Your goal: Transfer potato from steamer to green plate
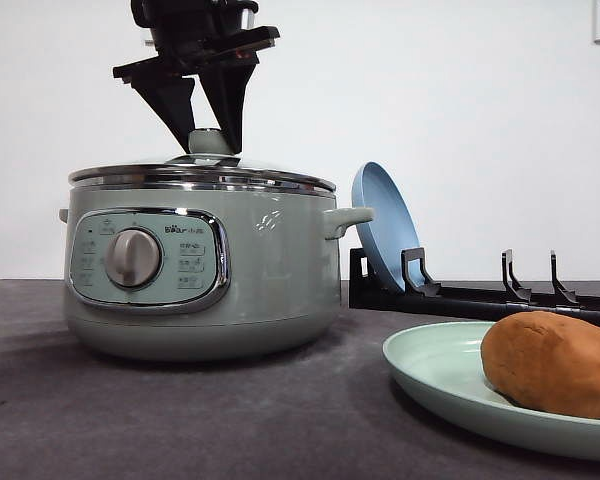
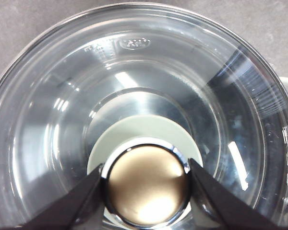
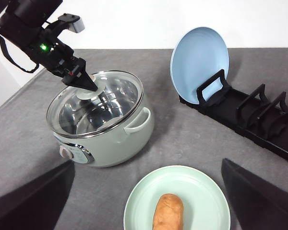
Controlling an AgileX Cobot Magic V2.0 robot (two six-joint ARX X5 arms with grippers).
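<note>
The potato [image 1: 555, 362] lies on the green plate [image 1: 435, 370] at the front right of the table, and it also shows from above [image 3: 168, 213] on that plate [image 3: 201, 191]. The steamer [image 1: 270, 280] stands at the left with its glass lid [image 3: 86, 112] seated on it. From above, my left gripper [image 1: 208, 148] reaches down with its fingers [image 2: 86, 196] pressed against both sides of the lid's knob [image 2: 148, 187]. Above the plate, my right gripper [image 3: 149, 163] hovers with its fingers spread wide and nothing between them.
A blue plate [image 1: 385, 225] stands upright in a black rack [image 1: 500, 300] behind the green plate, to the right of the steamer. The rack's middle slots hold nothing. Bare grey tabletop lies between the steamer and the green plate.
</note>
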